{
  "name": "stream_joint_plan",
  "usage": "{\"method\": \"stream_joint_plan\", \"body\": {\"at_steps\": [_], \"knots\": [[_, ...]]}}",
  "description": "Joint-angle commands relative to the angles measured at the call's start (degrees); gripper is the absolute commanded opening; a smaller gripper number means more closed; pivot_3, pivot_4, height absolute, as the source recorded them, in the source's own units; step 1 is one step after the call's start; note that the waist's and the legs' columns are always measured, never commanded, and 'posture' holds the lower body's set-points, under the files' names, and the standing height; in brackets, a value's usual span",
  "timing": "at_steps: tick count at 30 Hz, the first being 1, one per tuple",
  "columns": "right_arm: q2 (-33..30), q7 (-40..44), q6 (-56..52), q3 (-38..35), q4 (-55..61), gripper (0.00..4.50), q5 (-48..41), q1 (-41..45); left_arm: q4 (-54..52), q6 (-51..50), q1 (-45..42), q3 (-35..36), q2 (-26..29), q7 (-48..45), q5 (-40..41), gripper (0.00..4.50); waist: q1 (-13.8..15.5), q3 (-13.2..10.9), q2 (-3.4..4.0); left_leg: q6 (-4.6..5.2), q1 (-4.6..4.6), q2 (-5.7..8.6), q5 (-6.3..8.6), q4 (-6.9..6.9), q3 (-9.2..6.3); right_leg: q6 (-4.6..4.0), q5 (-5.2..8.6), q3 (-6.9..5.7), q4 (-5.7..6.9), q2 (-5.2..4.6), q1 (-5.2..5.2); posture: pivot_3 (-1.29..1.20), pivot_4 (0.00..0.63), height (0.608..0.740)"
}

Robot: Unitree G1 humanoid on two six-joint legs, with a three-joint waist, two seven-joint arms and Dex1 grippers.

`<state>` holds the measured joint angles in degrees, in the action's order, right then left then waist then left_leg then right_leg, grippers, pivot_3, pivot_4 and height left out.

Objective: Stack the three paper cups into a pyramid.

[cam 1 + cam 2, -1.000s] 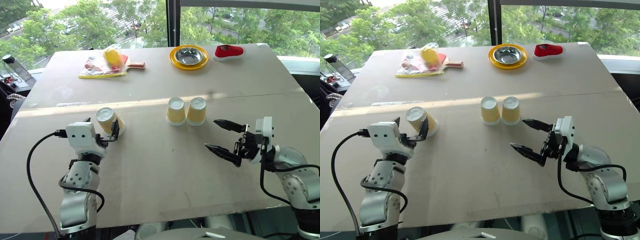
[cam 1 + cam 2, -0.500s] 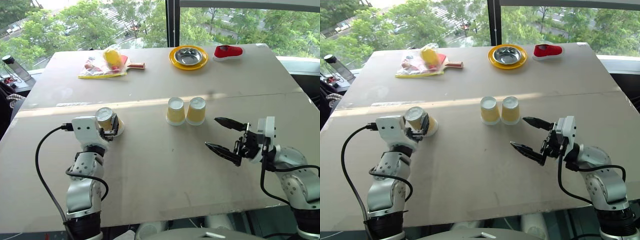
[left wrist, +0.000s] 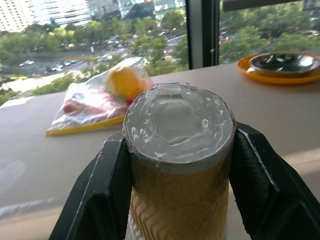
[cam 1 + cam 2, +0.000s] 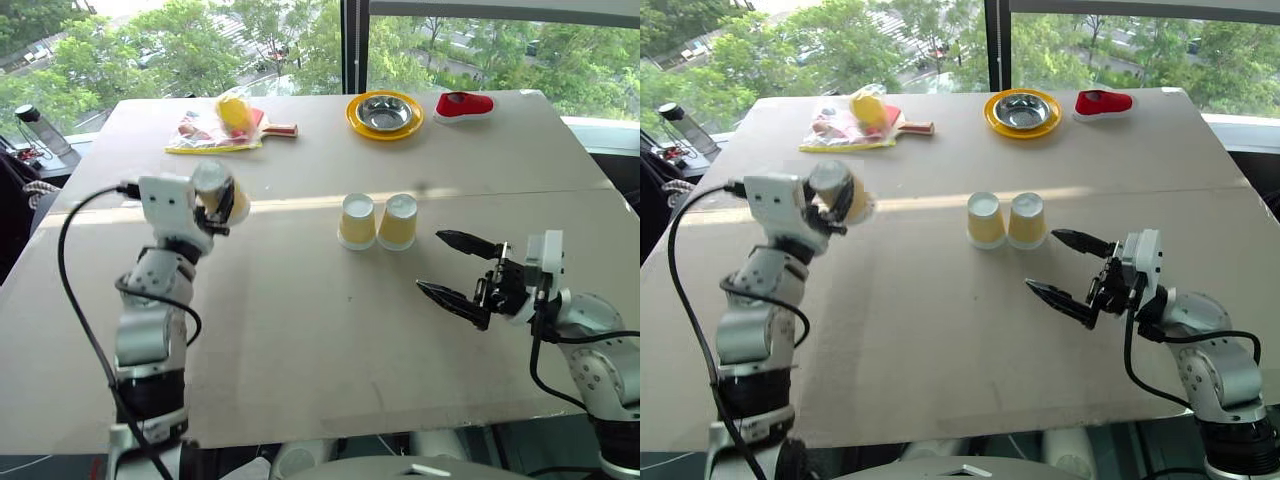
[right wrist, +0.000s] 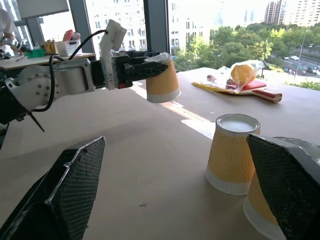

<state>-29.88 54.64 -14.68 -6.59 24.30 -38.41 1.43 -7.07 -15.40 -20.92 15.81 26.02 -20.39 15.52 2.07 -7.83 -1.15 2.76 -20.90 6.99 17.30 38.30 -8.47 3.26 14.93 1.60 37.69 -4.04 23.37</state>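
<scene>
The left arm is bent upward, its gripper (image 4: 222, 203) raised clear above the table (image 4: 300, 330) and pointing forward, slightly tilted up. Its two black fingers (image 3: 107, 185) are clamped on the ribbed sides of one cup (image 4: 214, 192), which is upside down and nearly upright in the grip with its white base facing up (the base looks crinkled and glossy). The right arm rests low, forearm angled inward, and its gripper (image 4: 458, 268) points toward the pair of cups (image 4: 378, 221), fingers spread wide and holding nothing.

There are three paper cups in all: tapered, pale yellow, ribbed, with white rims and bases. Two stand upside down on the table, touching side by side, just ahead of the right gripper. The held cup hangs well to the left of that pair.

Beyond the pair, near the table's far edge, sit one yellow plate (image 4: 355, 118) carrying one steel bowl (image 4: 384, 110), one red shoe-like thing (image 4: 463, 104) beside it, and, farther left, one clear bag (image 4: 208, 132) with yellow and red contents. The table top is matte, pale board.
</scene>
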Motion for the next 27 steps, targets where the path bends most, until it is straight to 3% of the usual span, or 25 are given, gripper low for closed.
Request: {"method": "stream_joint_plan", "body": {"at_steps": [1, 7, 14, 27], "knots": [[-0.44, -1.10, 1.59, -4.23, 3.53, 4.50, -1.68, -2.50, 4.70, -0.48, -9.29, -4.83, 2.41, -12.80, 4.80, 2.14, 0.03, 0.00, 0.01, 0.00, 0.01, 0.03, 0.00, -0.01, 0.03, 0.00, 0.00, 0.02, -0.01, -0.03, 0.00, 0.00, 0.150, 0.740], [0.86, -6.88, 3.88, -9.05, 5.65, 4.50, -0.28, -5.33, 17.56, 0.28, -24.34, -12.23, 0.19, -29.35, 7.78, 2.14, -0.60, 0.00, 0.00, 0.00, -0.04, 0.06, 0.00, -0.03, 0.00, 0.00, 0.00, 0.00, -0.05, -0.03, 0.02, 0.00, 0.150, 0.740], [1.05, -11.81, 4.32, -12.50, 11.01, 4.50, 0.38, -11.87, 32.06, 6.55, -32.89, -16.58, -2.87, -39.55, 5.00, 2.14, -1.95, -0.01, 0.00, 0.01, -0.03, 0.05, 0.00, -0.07, 0.00, 0.01, 0.00, 0.13, 0.01, 0.02, 0.06, 0.00, 0.150, 0.740], [2.53, -13.79, 7.43, -13.86, 11.13, 4.50, 1.28, -17.37, 33.71, 6.78, -32.86, -18.28, -4.99, -45.35, 3.96, 2.14, -1.68, -0.02, -0.03, 0.01, -0.03, 0.07, -0.01, -0.02, -0.01, 0.01, 0.00, 0.16, 0.07, 0.01, 0.07, 0.00, 0.150, 0.740]]}}
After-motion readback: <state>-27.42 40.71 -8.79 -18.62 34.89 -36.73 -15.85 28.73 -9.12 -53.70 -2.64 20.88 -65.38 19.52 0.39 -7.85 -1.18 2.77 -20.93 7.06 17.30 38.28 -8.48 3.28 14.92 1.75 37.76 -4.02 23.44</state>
